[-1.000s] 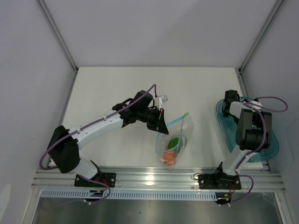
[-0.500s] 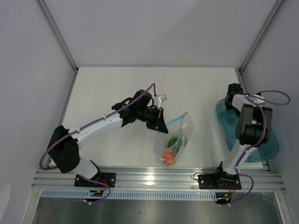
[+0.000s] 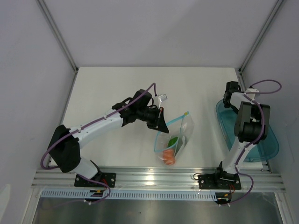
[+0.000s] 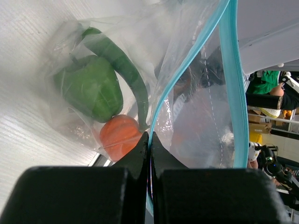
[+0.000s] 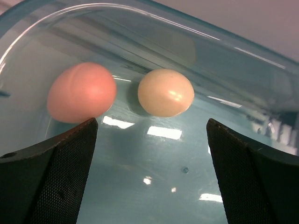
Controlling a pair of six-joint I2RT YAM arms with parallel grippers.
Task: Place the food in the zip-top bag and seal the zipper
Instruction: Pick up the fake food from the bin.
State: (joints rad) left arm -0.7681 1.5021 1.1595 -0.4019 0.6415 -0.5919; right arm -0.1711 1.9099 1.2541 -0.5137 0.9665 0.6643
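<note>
The clear zip-top bag (image 3: 176,135) lies on the table with its mouth held up. My left gripper (image 3: 160,122) is shut on one side of the teal zipper (image 4: 164,93) at the mouth; the other zipper strip (image 4: 232,84) stands apart, so the mouth is open. Inside the bag are a green pepper (image 4: 88,86), a long green chili (image 4: 122,65) and an orange-red round food (image 4: 119,135). My right gripper (image 5: 150,123) is open, low over the far end of the teal tray (image 3: 267,145). Just ahead of it lie a pink egg (image 5: 81,92) and a cream egg (image 5: 166,92).
The teal tray's curved wall (image 5: 140,28) rises right behind the two eggs. A metal rail (image 3: 154,177) runs along the near table edge, close to the bag's bottom. White enclosure walls stand on three sides.
The right gripper has shifted a little toward the far end of the tray. The left arm and the bag have not moved.
</note>
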